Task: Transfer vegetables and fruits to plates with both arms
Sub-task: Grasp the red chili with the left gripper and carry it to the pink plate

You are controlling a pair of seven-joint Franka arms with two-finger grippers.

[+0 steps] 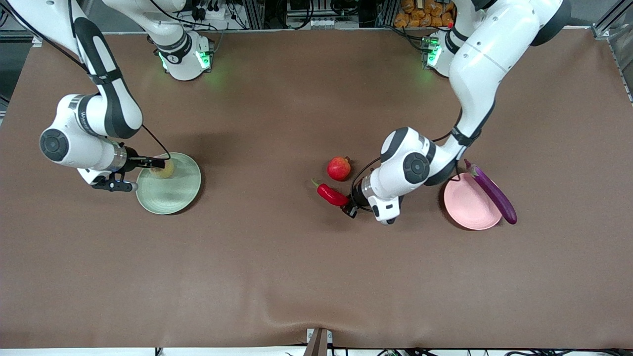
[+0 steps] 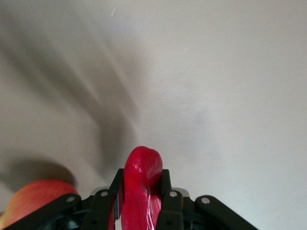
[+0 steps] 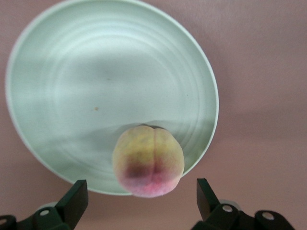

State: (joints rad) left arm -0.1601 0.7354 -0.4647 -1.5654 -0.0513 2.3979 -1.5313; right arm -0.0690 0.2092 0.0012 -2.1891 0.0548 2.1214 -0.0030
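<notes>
Brown cloth covers the table (image 1: 277, 277) from end to end, and both arms reach out over it.

Toward the right arm's end sits the pale green plate (image 1: 173, 198), with the peach (image 1: 162, 168) resting on its rim edge nearest the right gripper (image 1: 157, 165). In the right wrist view the right gripper's fingertips (image 3: 74, 199) stand spread wide on either side of the peach (image 3: 148, 161), clear of it, so that gripper holds nothing (the fruit sits on the pale green plate (image 3: 72, 86) by its own weight).

Nearer the middle, the left gripper (image 1: 346, 203) holds the chili pepper (image 1: 332, 194) up over the cloth. From the left wrist view its fingers (image 2: 168, 201) press against both sides of the chili pepper (image 2: 140, 187), closed on it; the pepper is off the cloth. The pomegranate (image 1: 339, 168) lies just beside the pepper, farther from the front camera, and shows at the edge of the left wrist view (image 2: 33, 201).

Toward the left arm's end is the pale pink plate (image 1: 467, 205), with the eggplant (image 1: 492, 193) lying across its rim, one end hanging past the edge.
</notes>
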